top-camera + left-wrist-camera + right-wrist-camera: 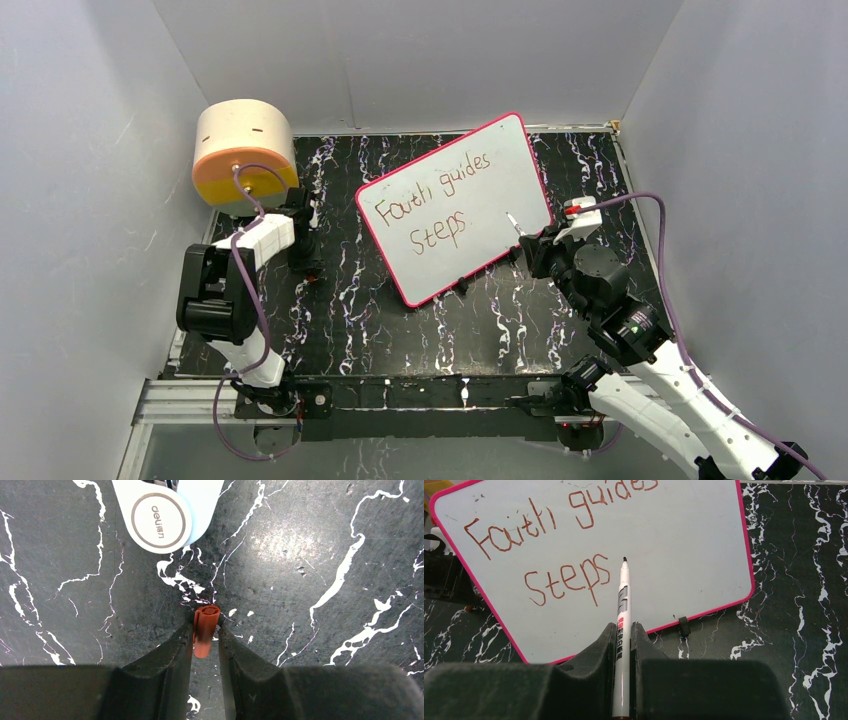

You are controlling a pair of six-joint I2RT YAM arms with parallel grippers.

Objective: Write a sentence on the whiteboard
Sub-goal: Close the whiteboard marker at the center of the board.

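The board (500, 170) stands up on the black table (350, 310) w/ white streaks, about in the middle, turned at a slant. It is white w/ a pink rim. The words (437, 232) are on it in brown-red, in 2 lines: "Faith guides" on top and "Steps" under it. The R gripper (530, 240) is at the board's near right edge. Its jaws are tight on a white pen (622, 600), w/ the pen's body stuck btw the 2 fingers. The pen's dark tip points at the board, just right of the "s" in "Steps". You can't tell if the tip touches the board. A small black clip (683, 626) sits on the pink rim just beside the R fingers. The L gripper (305, 255) is well apart from the board, on the left side, low over the table. In the L wrist view a small orange-red cap (205, 636) sits btw its fingers, open end facing away from them. The jaws are narrow, close on both sides of the cap, but you can't tell if they squeeze it. A white round thing (160, 515) w/ a logo lies on the table past the cap. A round tan and orange drum (245, 150) sits in the far left corner.
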